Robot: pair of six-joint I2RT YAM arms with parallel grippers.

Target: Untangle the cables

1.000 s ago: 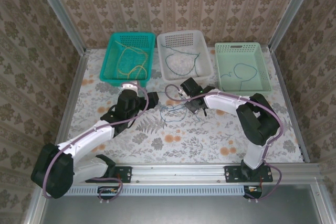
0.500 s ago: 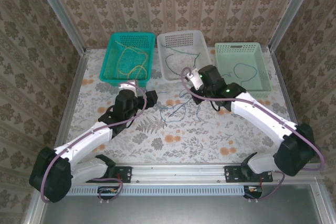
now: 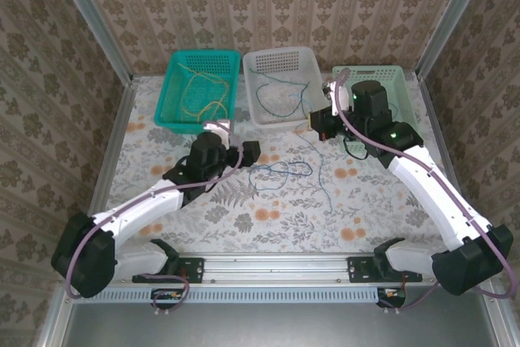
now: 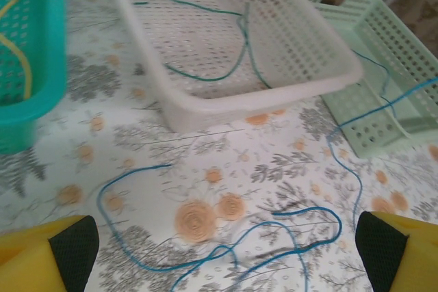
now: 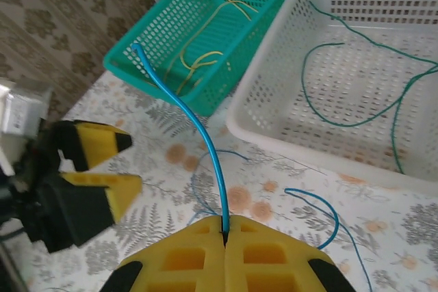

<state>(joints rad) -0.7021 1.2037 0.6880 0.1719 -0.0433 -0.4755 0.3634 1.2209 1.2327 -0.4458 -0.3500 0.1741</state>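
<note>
A tangle of blue cables [image 3: 280, 170] lies on the flowered table in front of the baskets, and it reaches across the left wrist view [image 4: 311, 209]. My right gripper [image 3: 319, 123] hangs above the gap between the white and pale green baskets. It is shut [image 5: 225, 230] on one blue cable [image 5: 198, 124], which arcs up from the pads. My left gripper [image 3: 250, 154] stands open [image 4: 222, 264] well above the table, just left of the tangle, with nothing between its fingers. A green cable [image 3: 276, 95] lies in the white basket [image 3: 253, 111]. Yellow cables [image 3: 199, 91] lie in the teal basket [image 3: 162, 111].
The pale green basket [image 3: 406, 132] stands at the back right, partly behind my right arm. All three baskets sit in a row along the far side. Patterned walls close in the table on the left, right and back. A metal rail runs along the near edge.
My right gripper has lifted from the table's middle and swung back right toward the baskets, drawing a blue cable with it. My left gripper has edged right toward the tangle.
</note>
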